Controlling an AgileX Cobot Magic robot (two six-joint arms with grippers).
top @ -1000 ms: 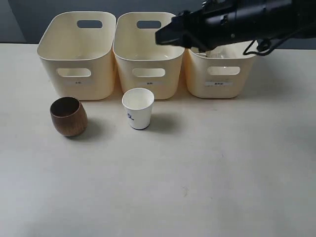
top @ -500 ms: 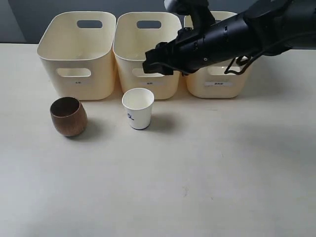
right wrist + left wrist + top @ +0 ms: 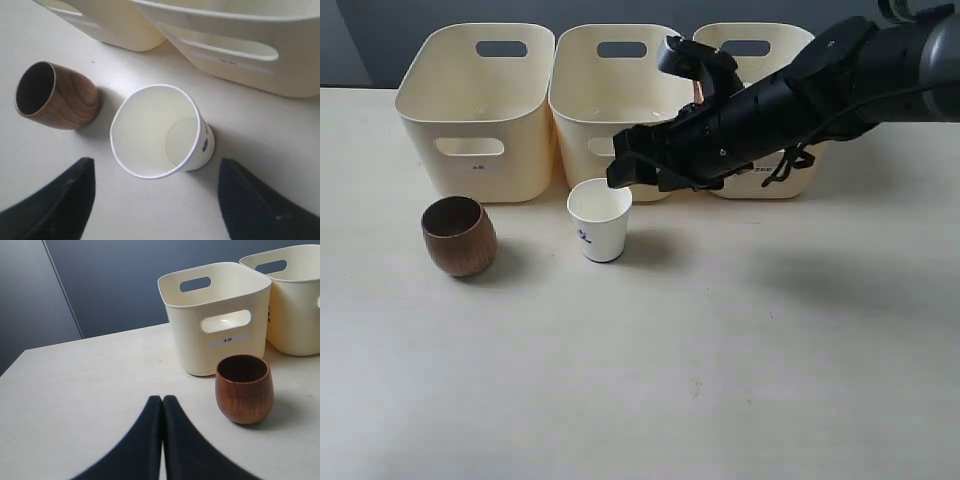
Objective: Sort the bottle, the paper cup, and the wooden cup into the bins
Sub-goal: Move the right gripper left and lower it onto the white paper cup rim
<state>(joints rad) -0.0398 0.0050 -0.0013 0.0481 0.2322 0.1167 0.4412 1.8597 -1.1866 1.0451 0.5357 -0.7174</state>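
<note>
Item, right gripper (image 3: 626, 172): jaws spread wide and holding nothing, poised just above and slightly far-right of the paper cup (image 3: 600, 220), evidently lined up to straddle its rim for a pick. Item, paper cup: white, upright, mouth up, on the table (image 3: 740, 380) just near of the middle bin (image 3: 620, 110), touching neither bin nor gripper. Item, wooden cup (image 3: 459, 236): brown, upright, left of the paper cup and well apart from it, near of the left bin (image 3: 470, 110), whose label appears to name wooden cups. Item, left gripper (image 3: 162, 402): fingers pressed together, empty, low over the table near-left of the wooden cup, apparently parked. Item, bottle: not seen in any view; the right arm (image 3: 820, 85) crosses in front of the right bin (image 3: 760, 35) and hides most of it. Obstructions: the middle bin's front wall stands close behind the paper cup, leaving the far finger little room; the wooden cup is clear of the approach.
</note>
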